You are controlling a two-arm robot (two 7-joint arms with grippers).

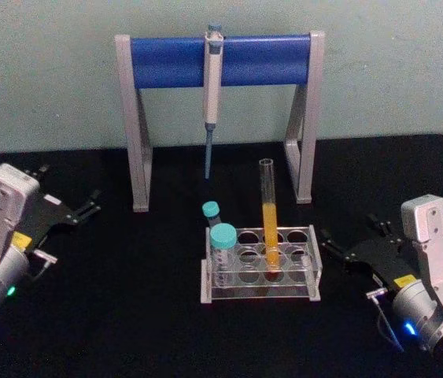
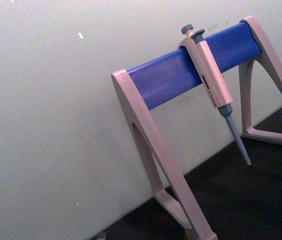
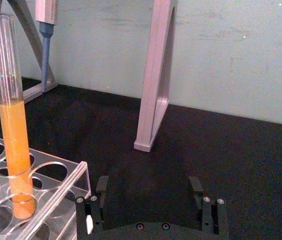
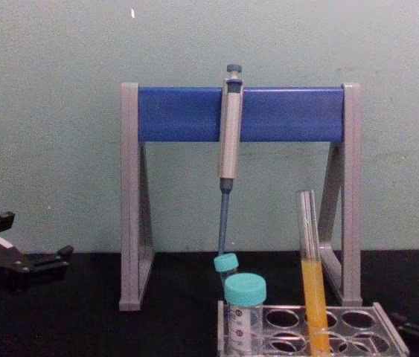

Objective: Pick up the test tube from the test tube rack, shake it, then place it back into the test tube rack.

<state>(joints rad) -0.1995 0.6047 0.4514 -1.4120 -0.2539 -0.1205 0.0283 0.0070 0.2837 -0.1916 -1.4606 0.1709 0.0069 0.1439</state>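
- The test tube [image 1: 269, 214] stands upright in a hole of the test tube rack [image 1: 259, 266], toward the rack's middle, its lower half orange-yellow with liquid, its mouth uncapped.
- The right gripper [image 1: 353, 242] rests at the rack's 3 o'clock, just beside it without touching; its fingers [image 3: 102, 186] are spread wide and hold nothing.
- The left gripper [image 1: 87, 206] sits well apart at the rack's 9 o'clock, fingers parted, holding nothing.
- Labels: yellow stickers on both grippers, print too small to read.
- Two teal-capped vials [image 1: 223, 248] occupy the rack's 9 o'clock end, one leaning.
- At the rack's 12 o'clock stands a grey-legged stand [image 1: 219, 116] with a blue crossbar; a pipette [image 1: 212, 88] hangs from it, tip down.
- Between the right gripper and the tube lie only the rack's end holes.
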